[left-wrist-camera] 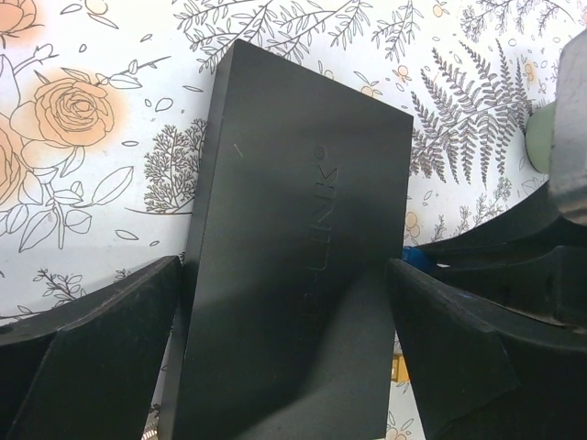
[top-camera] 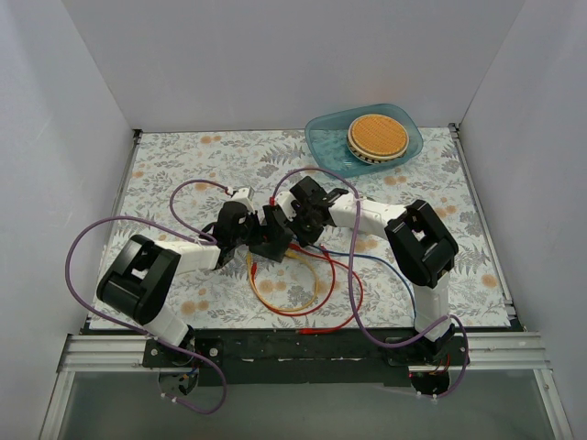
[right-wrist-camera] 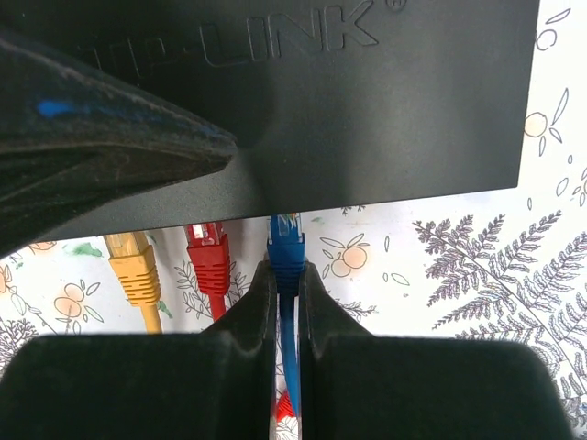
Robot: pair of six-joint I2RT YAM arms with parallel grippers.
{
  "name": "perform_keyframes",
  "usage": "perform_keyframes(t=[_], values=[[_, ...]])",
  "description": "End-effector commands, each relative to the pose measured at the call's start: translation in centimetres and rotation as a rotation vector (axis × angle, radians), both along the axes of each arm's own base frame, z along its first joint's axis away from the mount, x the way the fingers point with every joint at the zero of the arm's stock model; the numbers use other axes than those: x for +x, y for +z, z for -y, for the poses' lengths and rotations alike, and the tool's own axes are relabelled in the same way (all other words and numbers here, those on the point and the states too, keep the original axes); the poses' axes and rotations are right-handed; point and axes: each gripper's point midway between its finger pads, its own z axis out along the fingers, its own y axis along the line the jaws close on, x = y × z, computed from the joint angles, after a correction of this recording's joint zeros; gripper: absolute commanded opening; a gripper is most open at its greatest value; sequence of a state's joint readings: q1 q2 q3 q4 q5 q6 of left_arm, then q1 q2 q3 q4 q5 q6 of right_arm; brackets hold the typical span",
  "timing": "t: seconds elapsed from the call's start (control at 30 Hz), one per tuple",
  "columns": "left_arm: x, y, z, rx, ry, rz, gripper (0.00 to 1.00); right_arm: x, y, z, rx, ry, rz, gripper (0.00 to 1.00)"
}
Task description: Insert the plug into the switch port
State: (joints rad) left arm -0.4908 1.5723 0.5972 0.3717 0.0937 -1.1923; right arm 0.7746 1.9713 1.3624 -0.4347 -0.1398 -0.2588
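Observation:
The switch is a flat matte black box (left-wrist-camera: 293, 247) marked TP-LINK, lying on the flowered mat; it also shows in the top view (top-camera: 272, 240) and the right wrist view (right-wrist-camera: 367, 101). My left gripper (left-wrist-camera: 284, 275) is shut on the box, one finger against each side. My right gripper (right-wrist-camera: 286, 270) is shut on a blue plug (right-wrist-camera: 286, 246), whose tip meets the box's near edge. The port itself is hidden under that edge. A red plug (right-wrist-camera: 209, 258) and a yellow plug (right-wrist-camera: 136, 266) sit in the same edge, to the left.
Yellow (top-camera: 275, 291), red (top-camera: 341, 302) and blue (top-camera: 390, 268) cables loop over the mat in front of the box. A teal dish (top-camera: 323, 137) holding a round orange disc (top-camera: 378, 135) stands at the back right. White walls enclose the table.

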Motion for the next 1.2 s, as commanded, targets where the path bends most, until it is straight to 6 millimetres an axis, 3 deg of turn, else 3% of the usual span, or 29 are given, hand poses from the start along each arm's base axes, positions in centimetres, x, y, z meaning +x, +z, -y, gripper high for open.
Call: perform_keyframes(t=[0.0, 0.37, 0.93, 1.17], values=[[-1.4, 3.4, 3.4, -0.12, -0.167, 0.063, 0.9, 0.5, 4.8, -5.1, 0.199, 0.144, 0.115, 0.01], [-2.3, 4.9, 4.9, -0.186, -0.256, 0.065, 0.74, 0.7, 5.8, -5.3, 0.235, 0.148, 0.154, 0.01], [-3.7, 8.2, 6.7, -0.286, -0.359, 0.095, 0.7, 1.2, 9.0, -7.0, 0.31, 0.185, 0.213, 0.01], [-4.7, 7.5, 7.6, -0.279, -0.425, 0.053, 0.66, 1.4, 10.3, -7.7, 0.362, 0.182, 0.236, 0.01]])
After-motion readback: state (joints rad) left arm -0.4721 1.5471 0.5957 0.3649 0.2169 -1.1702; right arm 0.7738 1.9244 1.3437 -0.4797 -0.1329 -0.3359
